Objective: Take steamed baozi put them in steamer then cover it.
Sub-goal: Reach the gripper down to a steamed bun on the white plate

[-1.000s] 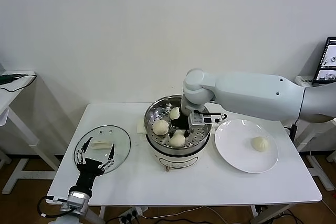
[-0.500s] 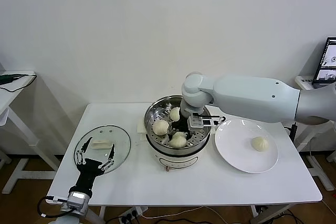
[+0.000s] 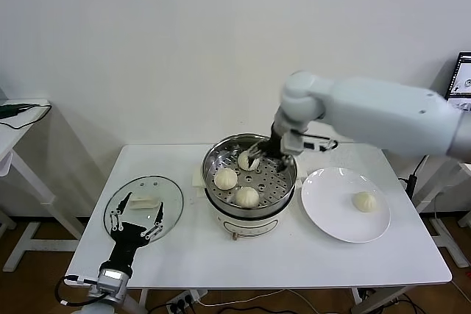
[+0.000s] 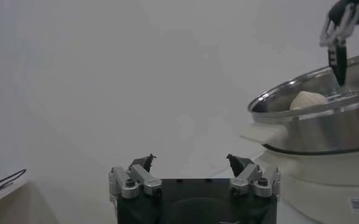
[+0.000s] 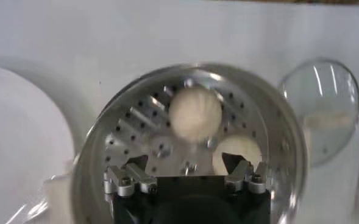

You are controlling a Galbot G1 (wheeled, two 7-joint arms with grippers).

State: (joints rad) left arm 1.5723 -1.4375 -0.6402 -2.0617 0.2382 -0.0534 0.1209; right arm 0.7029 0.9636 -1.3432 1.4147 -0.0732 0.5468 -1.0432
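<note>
The steamer (image 3: pixel 283 198) stands mid-table with three steamed baozi on its perforated floor: one at the back (image 3: pixel 246 160), one on the left (image 3: pixel 225 178), one at the front (image 3: pixel 246 197). A fourth baozi (image 3: pixel 364 201) lies on the white plate (image 3: pixel 327 215). My right gripper (image 3: pixel 261 154) hangs open and empty just above the steamer's back half; its wrist view looks down on two baozi (image 5: pixel 195 114) (image 5: pixel 237 152). The cover (image 3: pixel 143 207), a glass lid with a white handle, lies flat at the left. My left gripper (image 3: pixel 136 220) waits open at the lid's near edge.
The plate lies to the right of the steamer, close to its rim. In the left wrist view, the steamer's steel wall (image 4: pixel 325 125) and the right gripper (image 4: pixel 337 36) show off to one side. A side table (image 3: pixel 18 119) stands at the far left.
My right gripper has opened wider and moved a little up and back from the front baozi inside the steamer. The left arm has barely moved.
</note>
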